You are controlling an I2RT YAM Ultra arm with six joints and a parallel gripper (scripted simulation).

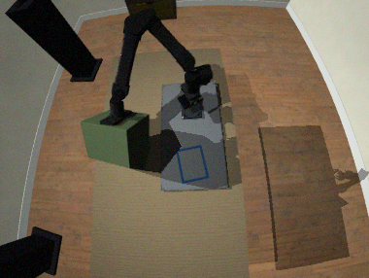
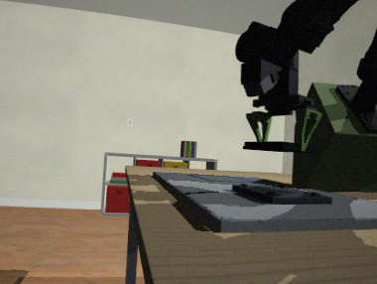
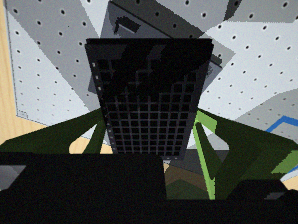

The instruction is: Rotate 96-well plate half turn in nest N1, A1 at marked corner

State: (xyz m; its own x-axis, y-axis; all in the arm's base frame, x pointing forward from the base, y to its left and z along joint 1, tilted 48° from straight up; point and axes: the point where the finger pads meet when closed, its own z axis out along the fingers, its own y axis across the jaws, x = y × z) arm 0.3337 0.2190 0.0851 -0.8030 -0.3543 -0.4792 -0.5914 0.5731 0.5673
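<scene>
The dark 96-well plate (image 3: 150,102) is held level between my gripper's green fingers, which are shut on its long sides. In the exterior view the plate (image 2: 270,146) hangs well above the dark plate nest N1 (image 2: 283,193) on the grey deck. In the overhead view the gripper (image 1: 191,104) and plate (image 1: 192,114) are over the far half of the deck. The blue taped outline B1 (image 1: 192,164) lies empty on the near half. I cannot tell from these views which corner of the plate is cut off.
The grey perforated deck (image 1: 195,137) rests on a tan table. The arm's green base block (image 1: 114,138) stands left of the deck. Black camera posts (image 1: 53,39) stand at the far left and near left. A low shelf with coloured boxes (image 2: 159,184) is by the wall.
</scene>
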